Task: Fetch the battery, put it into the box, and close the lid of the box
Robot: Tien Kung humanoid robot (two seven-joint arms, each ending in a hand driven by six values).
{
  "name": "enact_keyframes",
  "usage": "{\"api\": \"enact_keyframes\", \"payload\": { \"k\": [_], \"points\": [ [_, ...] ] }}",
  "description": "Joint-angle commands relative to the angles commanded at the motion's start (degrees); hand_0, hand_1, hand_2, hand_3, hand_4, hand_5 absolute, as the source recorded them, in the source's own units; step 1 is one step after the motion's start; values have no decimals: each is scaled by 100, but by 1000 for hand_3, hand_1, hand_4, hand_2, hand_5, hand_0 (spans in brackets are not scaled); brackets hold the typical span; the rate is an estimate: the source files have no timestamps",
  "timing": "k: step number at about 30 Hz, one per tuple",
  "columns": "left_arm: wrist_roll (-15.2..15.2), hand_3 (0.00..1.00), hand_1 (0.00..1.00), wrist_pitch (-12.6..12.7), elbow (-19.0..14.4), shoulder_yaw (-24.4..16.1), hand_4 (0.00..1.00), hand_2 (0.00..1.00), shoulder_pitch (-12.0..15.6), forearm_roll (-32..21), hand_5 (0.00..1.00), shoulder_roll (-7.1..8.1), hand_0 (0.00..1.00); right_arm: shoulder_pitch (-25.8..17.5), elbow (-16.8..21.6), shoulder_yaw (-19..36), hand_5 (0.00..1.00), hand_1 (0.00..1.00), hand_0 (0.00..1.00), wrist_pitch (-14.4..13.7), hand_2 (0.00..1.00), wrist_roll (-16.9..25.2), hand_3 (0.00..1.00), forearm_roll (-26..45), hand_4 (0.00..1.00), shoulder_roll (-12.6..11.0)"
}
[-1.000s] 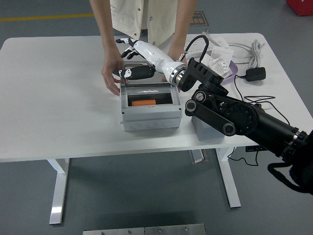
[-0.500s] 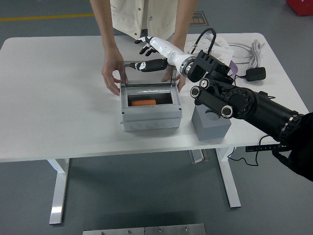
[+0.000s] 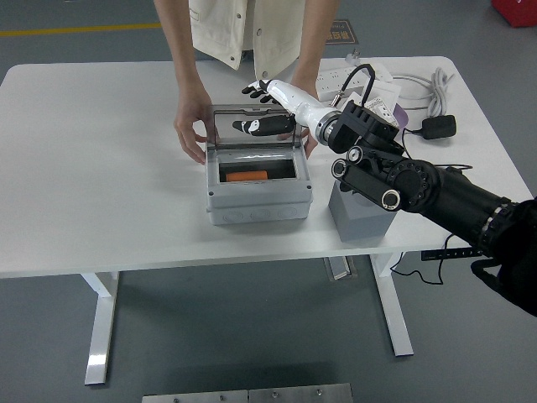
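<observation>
with the clear hinged lid (image 3: 254, 126) standing upright, i see my right hand (image 3: 265, 109) behind it, fingers spread, gripping nothing. the orange cylindrical battery (image 3: 247, 176) lies inside the grey plastic box (image 3: 258, 203) on the white table (image 3: 101, 168). a person's hands (image 3: 192, 126) steady the box.

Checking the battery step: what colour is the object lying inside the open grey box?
Orange; the orange battery shows best in the head view, inside the grey box.
</observation>
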Motion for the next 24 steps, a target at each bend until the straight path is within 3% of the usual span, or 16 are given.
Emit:
{"api": "enact_keyframes", "payload": {
  "k": [24],
  "points": [
    [-55,555,587,26,0,52,523,504,98,-184,2,-30,573,-176,1417,-70,579,824,869,153,843,-378,853,-977,847,-631]
  ]
}}
